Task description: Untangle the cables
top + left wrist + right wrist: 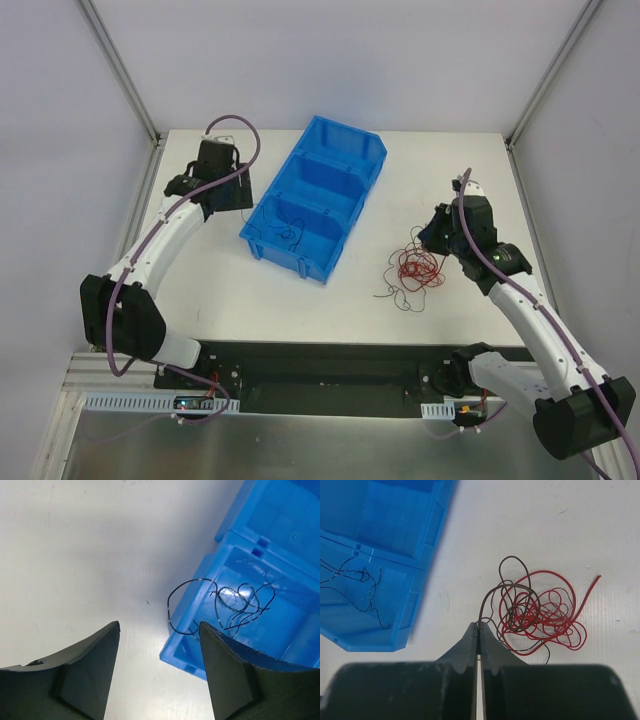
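A fist-sized tangle of red and black cables [415, 268] lies on the white table, right of the blue bin; in the right wrist view the tangle [540, 612] lies just ahead of the fingers. My right gripper [479, 625] is shut on a dark cable strand that arcs up from the tangle; it shows in the top view [432, 238] above the tangle. A loose black cable [232, 605] lies in the bin's near compartment [291, 232], one loop hanging over the wall. My left gripper [159, 630] is open and empty over the table left of the bin [240, 192].
The blue three-compartment bin [352, 152] stands diagonally mid-table; its wall shows in both wrist views [176, 652] [427, 535]. Metal frame posts [125, 75] rise at the table's back corners. The table's front edge [330, 343] meets a black base strip.
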